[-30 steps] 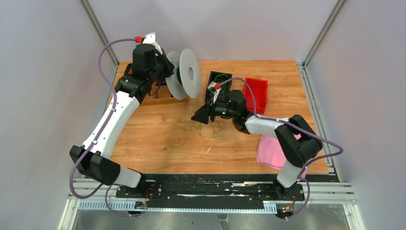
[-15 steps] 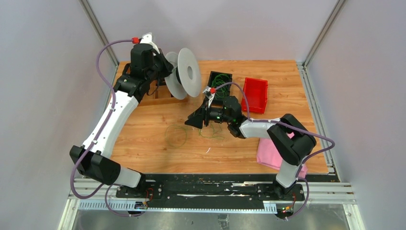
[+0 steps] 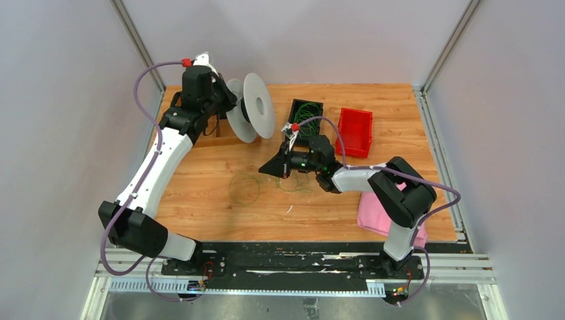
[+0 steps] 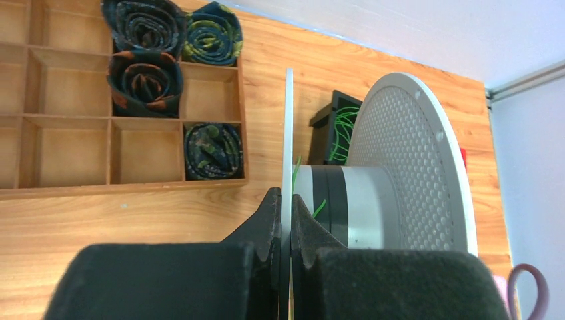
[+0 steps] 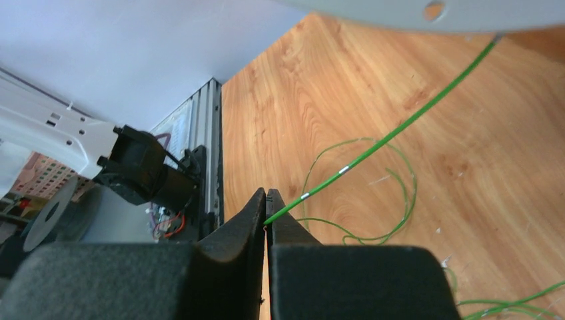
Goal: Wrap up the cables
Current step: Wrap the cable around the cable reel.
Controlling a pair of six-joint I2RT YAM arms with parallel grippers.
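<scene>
We see the grey spool (image 3: 251,107) held by the left arm (image 3: 156,163), which stretches far forward and folds over at the wrist. Its jaws are clenched on the rim of the spool's thin flange. Behind and left of the spool the frame post (image 3: 136,43) stands close, and the wooden tray (image 4: 120,189) lies just left. Right of the spool sit the black bin (image 3: 308,102) and, beyond it, the red bin (image 3: 355,112). The widest room on the tabletop (image 3: 200,193) is in front of the spool, where loose cables (image 3: 244,189) curl. There the right arm (image 3: 356,175) reaches low and sideways, jaws pinching the end of a green cable (image 5: 343,169) that runs straight toward the spool's rim.
</scene>
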